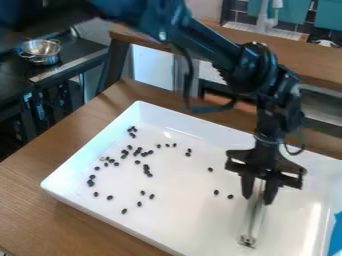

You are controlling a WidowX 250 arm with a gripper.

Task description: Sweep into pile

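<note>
In the camera view, my gripper (258,192) hangs over the right part of a white tray (175,225), shut on the upper part of a pale, narrow tool (253,217). The tool slants down from the fingers toward the tray floor, with a small dark and metallic piece at its lower end. Dark beans (146,169) lie scattered over the left and middle of the tray. A few of them, such as a bean (216,192), rest just left of the gripper. Whether the tool touches the tray floor, I cannot tell.
Raised walls enclose the tray, which stands on a brown wooden table (40,175). Something blue (336,235) shows at the lower right edge. Behind are a wooden ledge (227,40) and, at the upper left, a metal bowl (41,48) on a dark counter.
</note>
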